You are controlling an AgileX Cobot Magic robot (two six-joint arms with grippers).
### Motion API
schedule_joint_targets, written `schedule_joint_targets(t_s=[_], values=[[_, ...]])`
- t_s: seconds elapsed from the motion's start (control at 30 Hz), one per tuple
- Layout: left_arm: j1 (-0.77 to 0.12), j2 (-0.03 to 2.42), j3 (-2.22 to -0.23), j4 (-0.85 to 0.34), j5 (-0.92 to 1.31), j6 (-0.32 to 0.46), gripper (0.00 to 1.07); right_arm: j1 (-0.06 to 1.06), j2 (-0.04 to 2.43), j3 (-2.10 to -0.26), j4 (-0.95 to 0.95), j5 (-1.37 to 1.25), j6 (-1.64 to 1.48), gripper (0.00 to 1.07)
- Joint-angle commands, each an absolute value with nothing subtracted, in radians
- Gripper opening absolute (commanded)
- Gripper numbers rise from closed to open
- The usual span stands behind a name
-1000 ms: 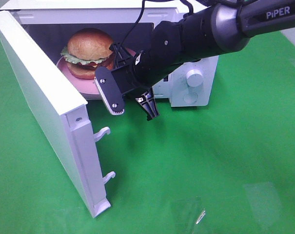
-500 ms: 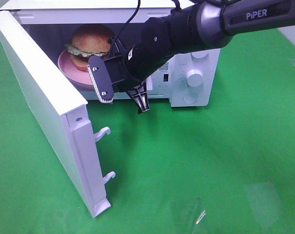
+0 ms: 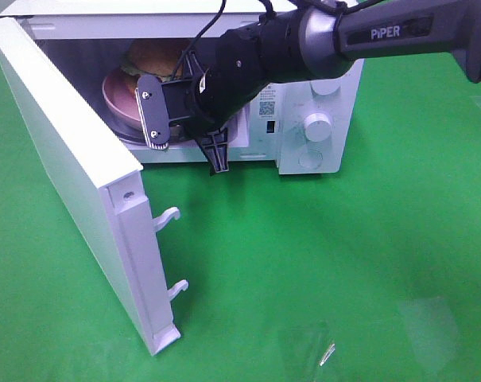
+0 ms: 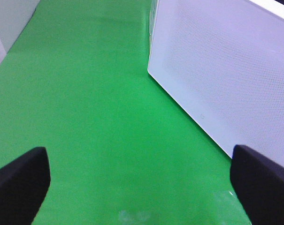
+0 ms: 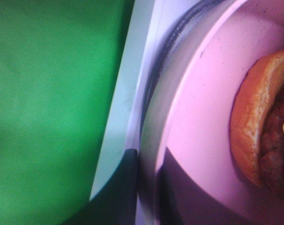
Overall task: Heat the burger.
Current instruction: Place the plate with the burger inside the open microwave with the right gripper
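The burger (image 3: 154, 56), golden bun on top, sits on a pink plate (image 3: 117, 99) inside the open microwave (image 3: 304, 163). My right gripper (image 3: 164, 115) reaches into the cavity from the right and is shut on the plate's near rim. Its own body hides the fingertips in the high view. In the right wrist view the plate (image 5: 203, 122) fills the right side of the picture. There the burger (image 5: 259, 140) shows its bun edge and patty, and the right gripper (image 5: 149, 187) clamps the rim above the turntable. My left gripper (image 4: 142, 187) is open over green cloth, holding nothing.
The microwave's white door (image 3: 73, 159) stands swung out toward the front left, with two latch hooks (image 3: 168, 216) sticking out. Control knobs (image 3: 316, 126) are on the right front panel. A white dotted microwave panel (image 4: 221, 70) lies beside the left gripper. Green cloth (image 3: 343, 270) covers the table.
My right arm has moved up and left, deeper into the microwave, carrying the plate and burger a little further back inside the cavity. The left gripper has stayed open.
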State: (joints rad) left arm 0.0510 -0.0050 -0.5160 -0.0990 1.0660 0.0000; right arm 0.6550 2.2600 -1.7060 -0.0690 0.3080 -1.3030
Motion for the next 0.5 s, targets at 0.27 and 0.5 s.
schedule_joint_targets(t_s=[0.27,0.5], values=[[0.052,-0.021,-0.516,-0.098,1.066,0.000,0.98,0.667,2.283,-1.759,-0.155,0.261,-1.255,0.00],[0.052,-0.021,-0.516,-0.098,1.066,0.000,0.98,0.667,2.295,-1.773,-0.155,0.270,-1.255,0.02]])
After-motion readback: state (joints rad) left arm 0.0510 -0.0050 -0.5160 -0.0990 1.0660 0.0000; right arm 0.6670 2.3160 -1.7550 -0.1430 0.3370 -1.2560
